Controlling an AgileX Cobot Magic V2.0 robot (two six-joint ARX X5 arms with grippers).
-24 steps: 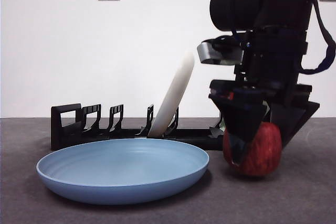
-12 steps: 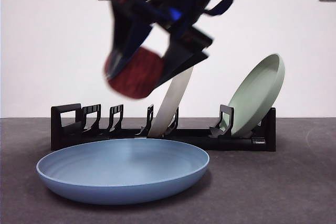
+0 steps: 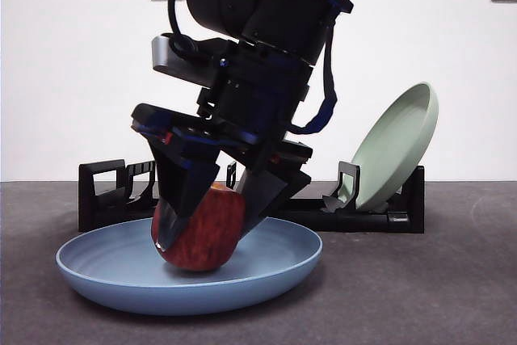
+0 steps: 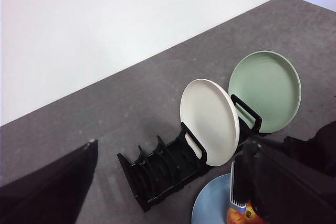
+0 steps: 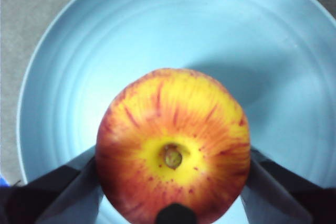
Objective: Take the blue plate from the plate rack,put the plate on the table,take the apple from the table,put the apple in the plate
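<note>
My right gripper [image 3: 202, 228] is shut on the apple [image 3: 198, 236], one jaw on each side. It holds the apple low inside the blue plate [image 3: 275, 268], which lies flat on the table [image 3: 436, 296] in front of the plate rack [image 3: 101, 191]. I cannot tell whether the apple touches the plate floor. In the right wrist view the apple [image 5: 173, 145] is stem up over the plate's middle [image 5: 262, 35]. My left gripper [image 4: 173, 145] is open, high above the rack [image 4: 157, 174].
A pale green plate [image 3: 396, 147] leans in the rack's right end. A cream-white plate [image 4: 210, 121] stands in a middle slot, hidden behind the arm in the front view. The rack's left slots hold nothing.
The right gripper lifted the apple from the table on the right, carried it left through the air, and lowered it into the blue plate. The plates and rack have not moved.
</note>
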